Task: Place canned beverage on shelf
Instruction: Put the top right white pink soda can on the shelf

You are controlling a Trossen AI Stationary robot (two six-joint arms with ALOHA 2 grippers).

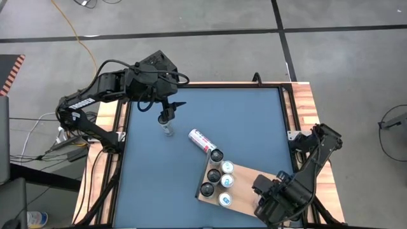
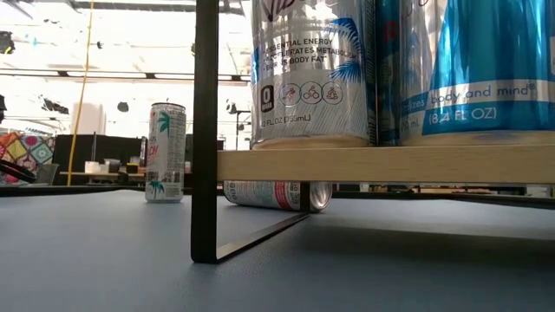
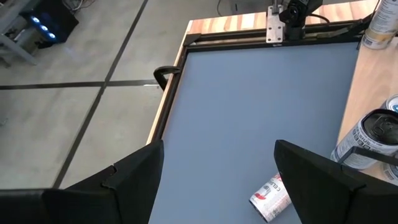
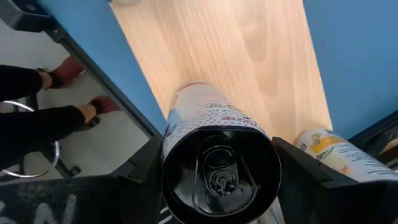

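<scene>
A Trossen 2-arm robot at a blue-grey table [image 1: 159,178], seen from above. The right gripper [image 4: 217,171] hangs over the near right end of the shelf [image 1: 245,184], a light wooden board raised on black metal legs at an angle on the tabletop, its fingers clamped on either side of a black-topped can [image 4: 214,158] that is held upright above the bare wood. Beside it in the right wrist view a yellow-labelled can [image 4: 339,155] rests on the board.

On the shelf's left end 6 cans [image 1: 219,178] stand upright in a tight cluster, their tops black or silver. Just off the shelf's far left corner a white-and-red can [image 1: 200,140] lies on its side on the tabletop, almost touching the nearest standing can. Farther left, a single can [image 1: 166,127] stands upright alone on the tabletop, well apart from the shelf.

The left gripper [image 1: 167,109] hovers directly above that lone can, its fingers [image 3: 130,177] spread wide and holding nothing.

At the right wrist view's edge, a person's feet in sandals [image 4: 71,93] show on the floor beside the table.
</scene>
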